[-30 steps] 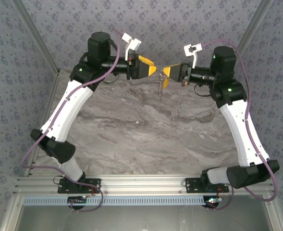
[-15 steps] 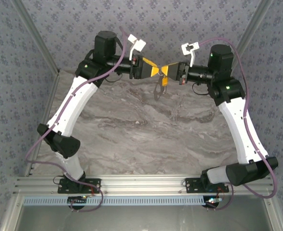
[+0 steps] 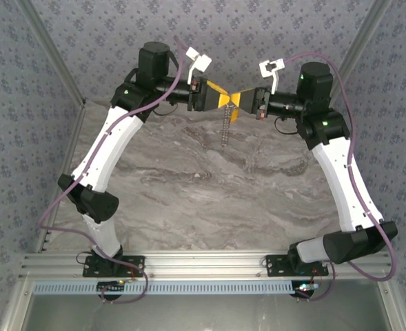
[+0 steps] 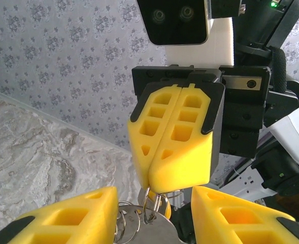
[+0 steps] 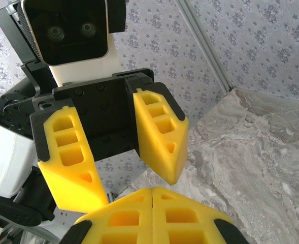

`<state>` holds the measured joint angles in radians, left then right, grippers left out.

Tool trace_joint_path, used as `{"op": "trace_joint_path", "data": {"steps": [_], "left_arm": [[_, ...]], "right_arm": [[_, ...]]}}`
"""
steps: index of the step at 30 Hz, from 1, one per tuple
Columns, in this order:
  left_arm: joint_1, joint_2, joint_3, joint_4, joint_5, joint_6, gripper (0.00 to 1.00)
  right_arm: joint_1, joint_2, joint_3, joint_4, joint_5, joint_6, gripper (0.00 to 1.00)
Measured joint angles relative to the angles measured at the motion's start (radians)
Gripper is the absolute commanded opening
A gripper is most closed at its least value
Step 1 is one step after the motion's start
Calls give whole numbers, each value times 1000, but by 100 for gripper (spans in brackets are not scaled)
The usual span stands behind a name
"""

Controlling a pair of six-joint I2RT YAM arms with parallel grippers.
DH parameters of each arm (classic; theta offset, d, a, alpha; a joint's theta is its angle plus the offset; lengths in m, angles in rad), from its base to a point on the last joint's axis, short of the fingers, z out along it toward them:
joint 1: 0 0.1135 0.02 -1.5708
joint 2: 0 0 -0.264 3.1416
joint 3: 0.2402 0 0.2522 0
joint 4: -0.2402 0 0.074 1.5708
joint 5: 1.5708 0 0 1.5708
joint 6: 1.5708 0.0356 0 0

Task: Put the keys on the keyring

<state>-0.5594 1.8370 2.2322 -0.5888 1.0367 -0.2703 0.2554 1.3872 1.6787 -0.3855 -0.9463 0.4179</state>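
My right gripper (image 3: 235, 101) is shut on the thin keyring (image 4: 150, 202), held in the air above the back of the table. From it hang smaller rings (image 4: 120, 219), a flat metal blade (image 4: 154, 231), a bit of yellow-orange key head (image 4: 164, 207) and a chain (image 3: 224, 134). My left gripper (image 3: 223, 101) faces it tip to tip. Its fingers (image 4: 68, 218) stand apart on either side of the hanging bunch, the left one against the small rings, a gap beside the other. In the right wrist view my right gripper (image 5: 153, 193) is shut and the left gripper (image 5: 135, 189) gapes.
The grey marble table (image 3: 209, 200) lies below both arms. Patterned walls (image 3: 258, 34) close in behind and at the sides, with a metal corner post (image 3: 361, 34) at the back right. An aluminium rail (image 3: 203, 262) runs along the near edge.
The left gripper has moved right until its tips straddle the bunch held by the right gripper. The right gripper barely moved. The chain now hangs straight.
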Motion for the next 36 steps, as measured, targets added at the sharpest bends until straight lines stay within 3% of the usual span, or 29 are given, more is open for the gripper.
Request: {"op": "trace_joint_path", "data": {"steps": [12,16,20,22,25,28,30,36], "left_arm": [[-11,5,1,-18,13,11,32],[-14,5,2,-18,14,19,22],[-14,5,2,-18,7,21,1],[-14,5,2,-17,2,19,0],[-14,5,2,-13,0,16,0],[-19,5,4,3,-5,16,0],[-26,5,2,14,-13,14,0],[-31,-17,-86,146,-36,-27,0]], "right_arm": [[3,2,0,23,0,15,0],[5,2,0,23,0,15,0],[7,2,0,24,1,15,0],[7,1,0,24,6,15,0],[5,-1,0,28,13,26,29],[-29,-20,-42,70,23,73,44],[-68,-45,-79,114,18,112,49],[-156,-128,-152,188,14,197,53]]}}
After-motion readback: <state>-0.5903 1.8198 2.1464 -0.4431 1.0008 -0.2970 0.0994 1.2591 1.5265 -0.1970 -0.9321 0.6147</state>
